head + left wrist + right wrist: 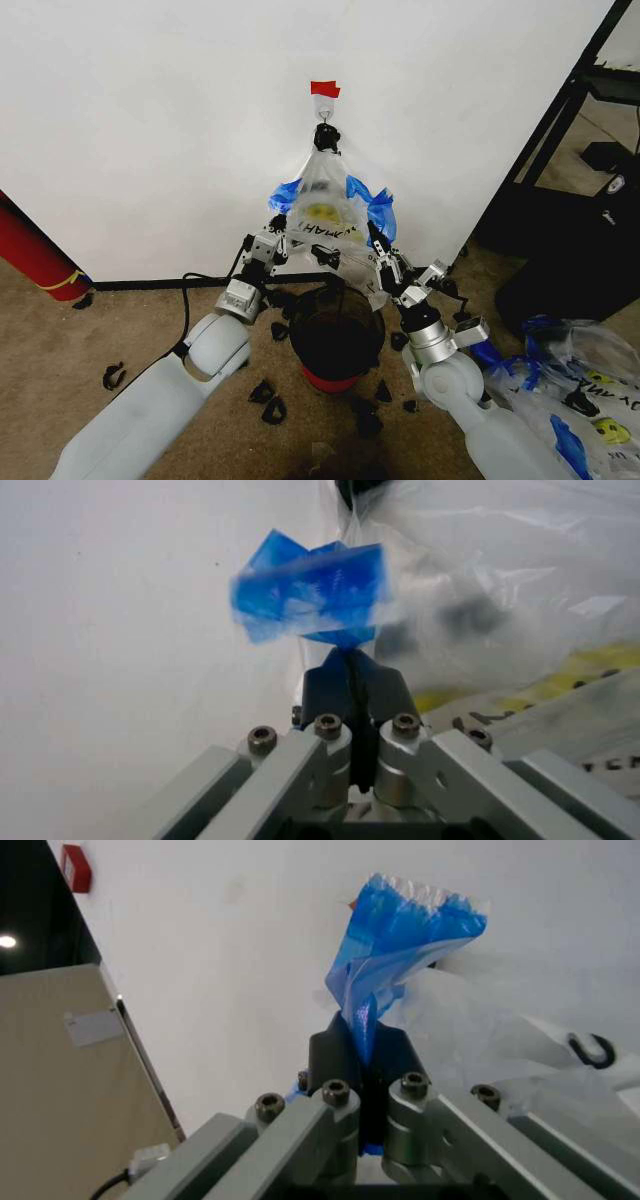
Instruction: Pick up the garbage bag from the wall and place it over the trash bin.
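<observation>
Carpet on the far left carries a red cylinder (38, 255) leaning at the wall (150, 120), which we leave alone. Next comes our left tool (277, 226), raised beside the hanging bag; in the left wrist view its fingers (352, 690) are pressed together on a bunch of blue handle (310, 592), so we judge it is clamped on the garbage bag (325, 205). The bag hangs in the middle, flat against the wall, its top caught on the small hook (325, 103) just under the red tape (325, 89), and its lower part reaches down to the trash bin (335, 335), which stands on the floor directly below, between our two arms. To the right, our right tool (380, 243) holds the other blue handle (400, 937) in the same way, the pads closed on the film. We think the bag is very light, soft and slippery, with no form of its own, so it will follow any pull and can tear at the hook if we drag it sideways. The doubled blue handles seem the strongest place to hold, and both are already taken. Small black clips (270, 400) lie on the carpet around the bin, and further right is a pile of other bags (590, 400) with the same print.
</observation>
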Available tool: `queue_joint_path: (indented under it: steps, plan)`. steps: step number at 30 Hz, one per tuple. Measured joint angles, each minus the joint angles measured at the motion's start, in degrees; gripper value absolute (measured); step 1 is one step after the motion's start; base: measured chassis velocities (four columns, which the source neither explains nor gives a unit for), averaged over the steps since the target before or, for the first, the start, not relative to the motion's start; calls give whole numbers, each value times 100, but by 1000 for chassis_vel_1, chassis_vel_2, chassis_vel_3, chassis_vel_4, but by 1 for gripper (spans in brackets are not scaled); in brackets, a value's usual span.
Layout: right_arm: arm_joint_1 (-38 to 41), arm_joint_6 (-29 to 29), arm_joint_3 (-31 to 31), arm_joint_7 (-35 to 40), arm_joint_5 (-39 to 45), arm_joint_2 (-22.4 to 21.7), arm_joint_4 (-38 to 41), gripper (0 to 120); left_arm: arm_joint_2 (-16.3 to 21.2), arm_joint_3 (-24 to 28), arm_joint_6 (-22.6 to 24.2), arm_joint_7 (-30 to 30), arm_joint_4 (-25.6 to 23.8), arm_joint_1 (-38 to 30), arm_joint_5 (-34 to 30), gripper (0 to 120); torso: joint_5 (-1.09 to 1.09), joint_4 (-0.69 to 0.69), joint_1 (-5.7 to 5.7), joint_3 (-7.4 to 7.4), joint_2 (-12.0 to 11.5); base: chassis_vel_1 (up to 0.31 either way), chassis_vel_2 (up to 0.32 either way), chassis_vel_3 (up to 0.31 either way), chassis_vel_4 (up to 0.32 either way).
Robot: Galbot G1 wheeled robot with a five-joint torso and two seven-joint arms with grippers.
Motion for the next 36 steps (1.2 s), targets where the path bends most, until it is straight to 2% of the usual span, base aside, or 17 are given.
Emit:
queue_joint_path:
  steps: [8, 16, 22, 28, 30, 36]
  plan:
    - [-226, 104, 99, -77, -154, 4, -88, 0, -117, -319, -127, -7, -273, 487, -216, 0, 0, -1, 0, 0, 0, 0, 0, 0, 0]
    - [-876, 183, 251, -171, -522, -22, 223, 0, -202, -729, -189, -17, -681, 1272, -215, 0, 0, 0, 0, 0, 0, 0, 0, 0, 0]
    - [-1470, 327, 535, -408, -1321, -99, 539, 0, -158, -1033, -169, -17, -1363, 1969, -153, 0, 0, -1, 0, -1, 2, 0, 0, 0, 0]
    - [-1929, 631, 790, -492, -1967, -174, 598, 0, -226, -1329, -287, -18, -1579, 2495, 82, 0, -1, -1, 0, 0, 1, 0, 0, 0, 0]
    - [-1999, 705, 827, -523, -1986, -169, 630, 0, -259, -1375, -332, -20, -1640, 2552, 101, 0, 0, -1, 0, 0, 2, 0, 0, 0, 0]
    - [-2235, 781, 999, -606, -1960, -156, 984, 0, -402, -1693, -391, -25, -2250, 2887, 119, 0, 0, 0, -1, 0, 2, 0, 0, 0, 0]
